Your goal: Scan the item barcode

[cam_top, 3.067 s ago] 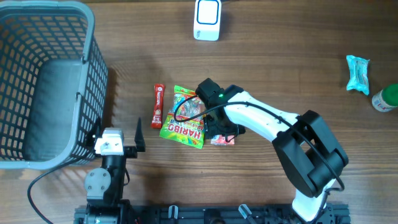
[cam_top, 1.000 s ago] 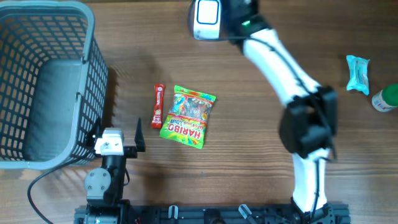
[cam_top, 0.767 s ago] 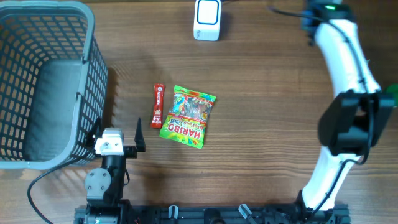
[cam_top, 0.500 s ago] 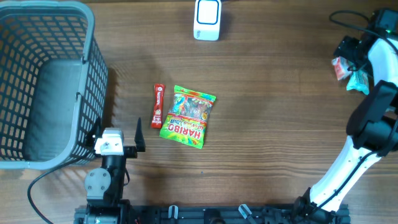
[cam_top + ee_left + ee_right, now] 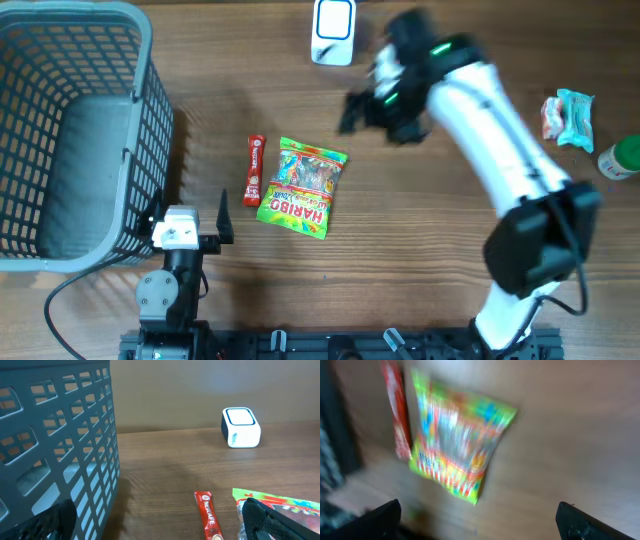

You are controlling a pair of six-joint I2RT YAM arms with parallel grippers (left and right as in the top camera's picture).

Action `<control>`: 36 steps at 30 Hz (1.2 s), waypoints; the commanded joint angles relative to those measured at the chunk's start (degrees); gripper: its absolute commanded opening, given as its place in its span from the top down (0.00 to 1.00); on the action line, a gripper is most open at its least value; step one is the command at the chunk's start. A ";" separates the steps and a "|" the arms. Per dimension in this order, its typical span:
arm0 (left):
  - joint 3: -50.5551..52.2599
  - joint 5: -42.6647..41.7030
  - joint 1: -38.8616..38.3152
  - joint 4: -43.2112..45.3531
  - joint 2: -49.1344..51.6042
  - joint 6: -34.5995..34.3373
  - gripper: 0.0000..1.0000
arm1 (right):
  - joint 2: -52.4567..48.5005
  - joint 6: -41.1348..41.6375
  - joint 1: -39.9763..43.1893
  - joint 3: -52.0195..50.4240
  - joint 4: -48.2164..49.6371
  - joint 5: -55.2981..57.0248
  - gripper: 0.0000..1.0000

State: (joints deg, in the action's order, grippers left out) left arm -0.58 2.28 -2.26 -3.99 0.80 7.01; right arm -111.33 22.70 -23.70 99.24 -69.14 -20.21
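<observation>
Right tool (image 5: 358, 104), wide open and empty, hovers just beyond the gummy bag (image 5: 302, 187); a hasty drop could crumple its barcode

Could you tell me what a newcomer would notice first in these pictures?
The bright green Haribo bag lies in the middle of the table, with a red Nescafe stick just to its left. The large grey basket fills the left end. The right gripper, open and blurred, hangs near the white scanner.
</observation>
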 commanded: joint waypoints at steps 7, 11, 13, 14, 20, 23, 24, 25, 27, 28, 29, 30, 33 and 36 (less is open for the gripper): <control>0.26 0.17 -0.13 0.04 -0.42 -0.35 0.00 | -7.43 18.27 -17.29 -13.66 20.52 14.47 0.00; 0.26 0.17 -0.13 0.04 -0.42 -0.35 0.00 | -12.98 21.55 -17.70 -13.57 22.45 16.76 0.01; 0.26 0.15 -0.13 0.04 -0.42 -0.35 0.00 | -14.08 23.19 -17.70 -13.57 23.67 18.97 0.01; 0.26 0.15 -0.13 0.04 -0.42 -0.35 0.00 | -14.97 23.98 -17.73 -13.42 24.46 19.10 0.00; 0.26 0.17 -0.13 0.04 -0.42 -0.35 0.00 | -18.99 30.27 -21.29 -12.13 22.97 18.91 0.33; 0.26 0.15 -0.13 0.04 -0.42 -0.35 0.00 | -19.37 32.26 -20.50 -12.02 20.59 12.52 0.95; 0.26 0.17 -0.13 0.04 -0.42 -0.35 0.00 | -18.75 30.91 -19.63 -11.52 20.11 7.87 0.96; 0.26 0.17 -0.13 0.04 -0.42 -0.35 0.00 | -16.92 28.65 -17.27 -10.21 17.81 -0.37 0.96; 0.26 0.17 -0.13 0.04 -0.42 -0.35 0.00 | -13.03 16.96 -12.17 -8.87 15.65 -19.80 0.96; 0.26 0.17 -0.13 0.04 -0.42 -0.35 0.00 | -10.91 11.19 -9.03 -8.81 13.07 -32.48 0.96; 0.26 0.17 -0.13 0.04 -0.42 -0.35 0.00 | -9.53 11.17 -6.10 -8.81 8.33 -40.76 0.96; 0.26 0.17 -0.13 0.04 -0.42 -0.35 0.00 | -8.85 12.94 -3.45 -8.81 3.39 -44.74 0.96; 0.26 0.17 -0.13 0.04 -0.42 -0.35 0.00 | -8.68 19.23 1.99 -8.98 -9.92 -44.13 0.96; 0.26 0.17 -0.13 0.04 -0.42 -0.35 0.00 | -8.68 26.51 4.94 -8.98 -16.02 -44.15 0.96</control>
State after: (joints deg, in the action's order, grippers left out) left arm -0.58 2.28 -2.26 -3.99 0.80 7.01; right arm -121.89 42.87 -19.59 90.24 -84.47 -59.40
